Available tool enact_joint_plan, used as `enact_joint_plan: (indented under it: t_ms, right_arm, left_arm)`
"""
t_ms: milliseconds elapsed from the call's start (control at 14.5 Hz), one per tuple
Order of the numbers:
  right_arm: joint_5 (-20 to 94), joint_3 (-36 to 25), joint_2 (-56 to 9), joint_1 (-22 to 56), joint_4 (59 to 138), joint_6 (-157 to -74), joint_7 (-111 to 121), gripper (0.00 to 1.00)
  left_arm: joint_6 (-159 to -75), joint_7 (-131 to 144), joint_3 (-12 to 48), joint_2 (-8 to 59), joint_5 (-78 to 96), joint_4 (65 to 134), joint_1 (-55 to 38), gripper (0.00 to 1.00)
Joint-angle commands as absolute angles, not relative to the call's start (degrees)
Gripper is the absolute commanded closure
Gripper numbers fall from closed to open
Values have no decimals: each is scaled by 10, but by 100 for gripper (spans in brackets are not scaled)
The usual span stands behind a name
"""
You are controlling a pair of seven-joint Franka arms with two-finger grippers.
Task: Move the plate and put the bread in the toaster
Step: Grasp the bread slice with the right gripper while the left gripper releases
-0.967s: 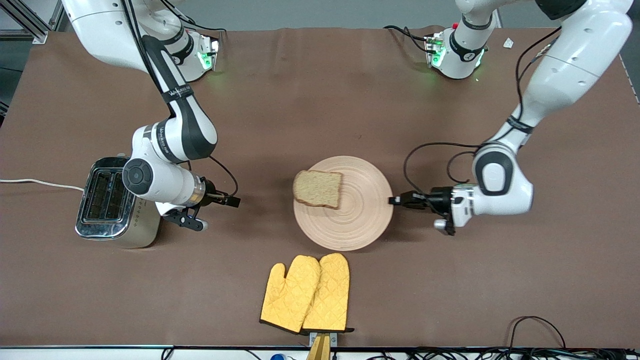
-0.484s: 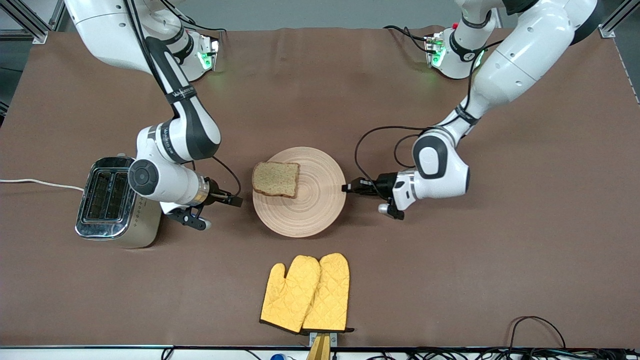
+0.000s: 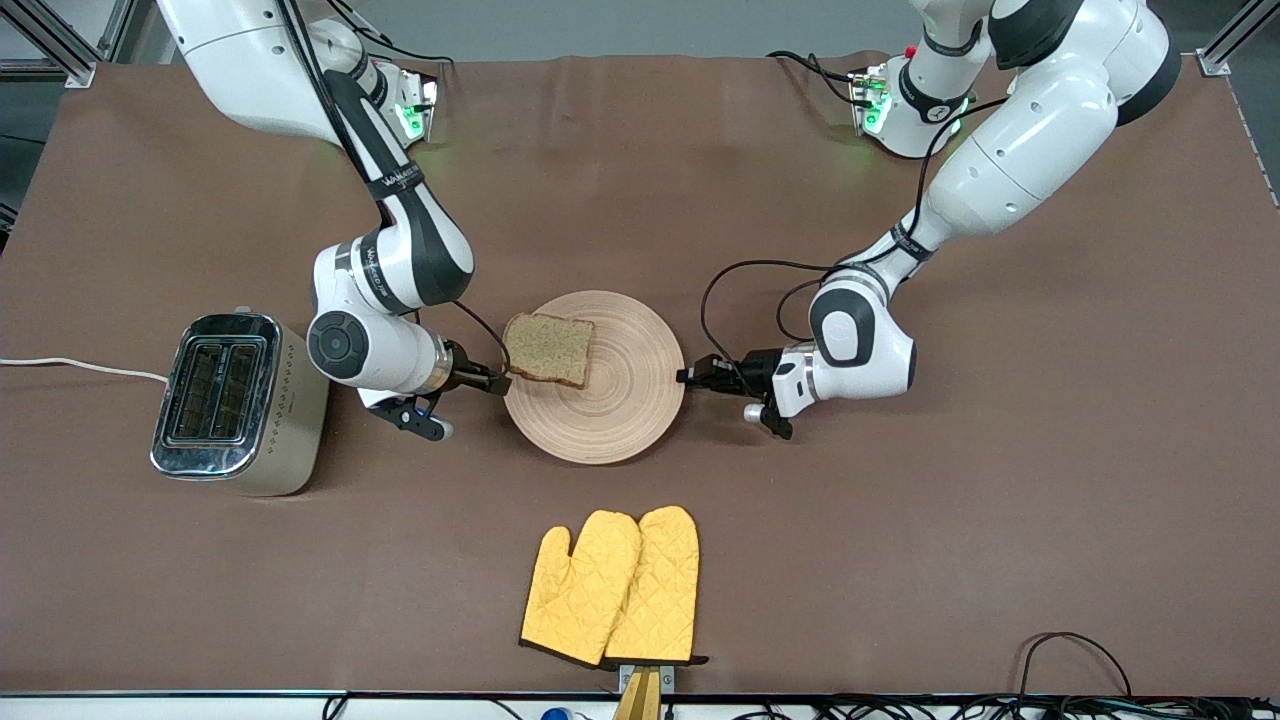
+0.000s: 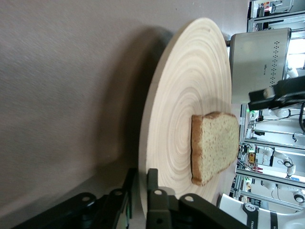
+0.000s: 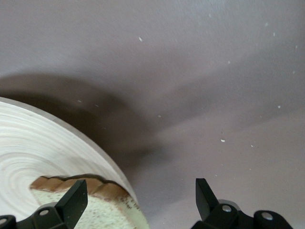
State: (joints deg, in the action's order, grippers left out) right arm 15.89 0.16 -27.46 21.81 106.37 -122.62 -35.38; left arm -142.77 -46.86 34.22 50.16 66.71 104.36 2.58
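Observation:
The light wooden plate [image 3: 610,410] lies mid-table with the brown bread slice [image 3: 548,348] on its part toward the toaster. My left gripper [image 3: 684,377] is shut on the plate's rim at the side toward the left arm's end; the left wrist view shows its gripper [image 4: 141,175] pinching the rim, with the plate [image 4: 186,109] and bread [image 4: 214,145] in front. My right gripper [image 3: 500,383] is open at the plate's rim by the bread's corner. In the right wrist view the gripper [image 5: 140,198] straddles the bread's crust [image 5: 95,207] and the plate's edge [image 5: 47,143]. The cream toaster [image 3: 235,400] stands toward the right arm's end.
A pair of yellow oven mitts [image 3: 612,588] lies nearer to the front camera than the plate. The toaster's white cord [image 3: 80,367] runs off the table's end. The toaster also shows in the left wrist view [image 4: 259,47].
The left gripper has slid the plate with the bread toward the toaster's end of the table. The right gripper has moved only a little and is now at the plate's rim at the bread.

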Motion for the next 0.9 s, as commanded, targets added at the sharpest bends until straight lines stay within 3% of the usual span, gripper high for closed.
enact_joint_plan:
  t_ms: [0,415,829]
  right_arm:
    - [171,0,-250,233,1103,-1226,-361,0]
    - [173,3,-248,268,1104,-1216,-394,0]
    - [174,3,-248,294,1127,-1223,-409,0]
  left_arm:
    - [-1426,-478,345,495,677,1041,59,0]
    - [-1422,-382,341,402,641,1038,125,0]
    - [-1399,-100,345,361,412,1000,161,0]
